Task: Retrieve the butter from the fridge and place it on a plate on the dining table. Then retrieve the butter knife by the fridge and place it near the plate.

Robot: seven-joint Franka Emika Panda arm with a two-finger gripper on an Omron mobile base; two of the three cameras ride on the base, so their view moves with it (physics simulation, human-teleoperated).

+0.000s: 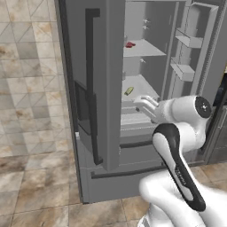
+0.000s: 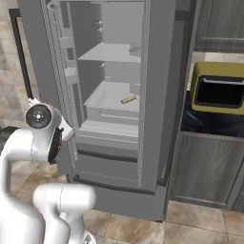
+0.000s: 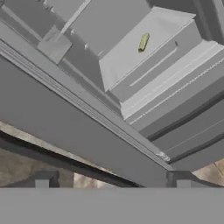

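The fridge (image 1: 106, 88) stands with its doors swung open, the grey interior bare to both base cameras. In the left base view the left door (image 1: 95, 80) hangs toward the camera with its long dark handle (image 1: 91, 84) running down its face; the right door (image 1: 199, 48) is folded back at the far right, with 2 small bins on its inner side.

The butter (image 1: 129, 91) lies on a middle shelf (image 1: 139, 84) inside the fridge, a small pale yellow stick resting flat and alone. In the right base view the butter (image 2: 128, 99) sits toward the right end of that shelf (image 2: 112, 97). On the shelf above, at its left side, lies a small red item (image 1: 130, 45).

The end effector (image 3: 113, 180) shows in the hand view as 2 dark finger tips (image 3: 43, 179) at the bottom, standing wide apart with nothing between them. Beyond them lie the lower edge of the fridge and its drawer fronts (image 3: 175, 113), with the butter (image 3: 143, 42) well apart, far up the view on its shelf.

Right of the fridge in the right base view, a yellow oven (image 2: 218, 88) sits on a black desk (image 2: 209, 126) above grey cabinets. Tiled floor (image 1: 31, 88) spreads to the left.
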